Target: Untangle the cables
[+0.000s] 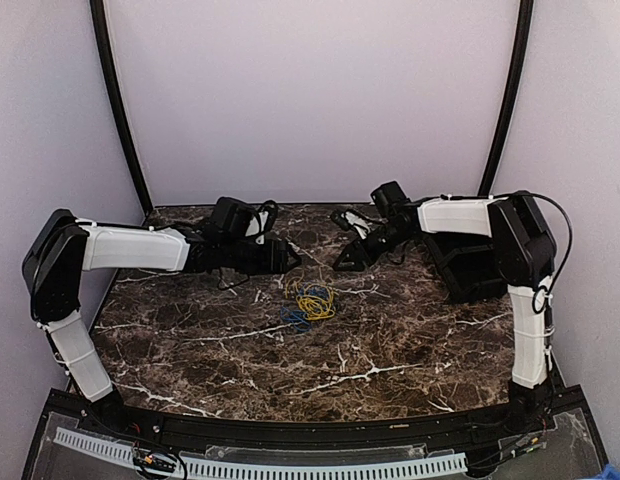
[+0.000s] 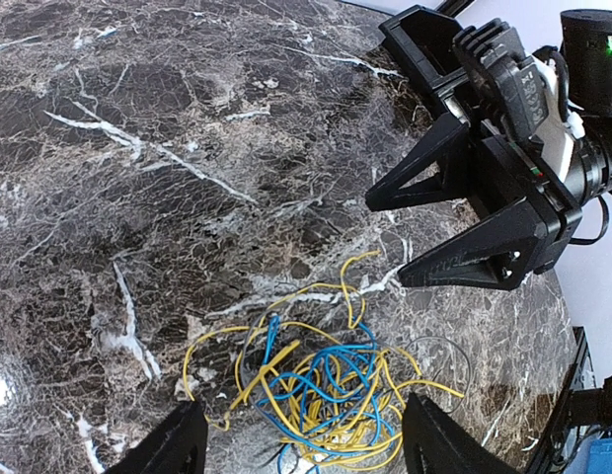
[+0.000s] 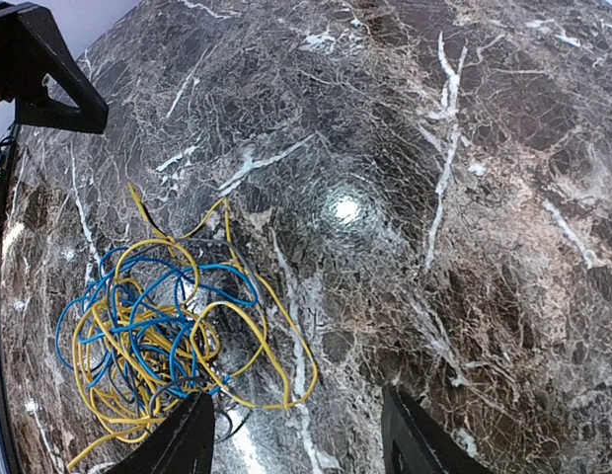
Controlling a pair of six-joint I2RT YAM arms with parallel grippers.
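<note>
The cables (image 1: 310, 303) lie in one tangled heap of yellow, blue and a few grey wires on the dark marble table (image 1: 290, 360). My left gripper (image 1: 290, 262) is open just left of and behind the heap; in the left wrist view the cables (image 2: 331, 380) lie between and in front of its fingertips (image 2: 178, 444). My right gripper (image 1: 348, 255) is open, up and to the right of the heap, and also shows in the left wrist view (image 2: 454, 222). In the right wrist view the cables (image 3: 148, 341) lie by its left fingertip (image 3: 183, 439).
A black stand (image 1: 475, 265) stands behind the right arm at the table's right edge. White walls and black corner posts (image 1: 120, 110) close in the back. A ribbed strip (image 1: 290, 467) runs along the near edge.
</note>
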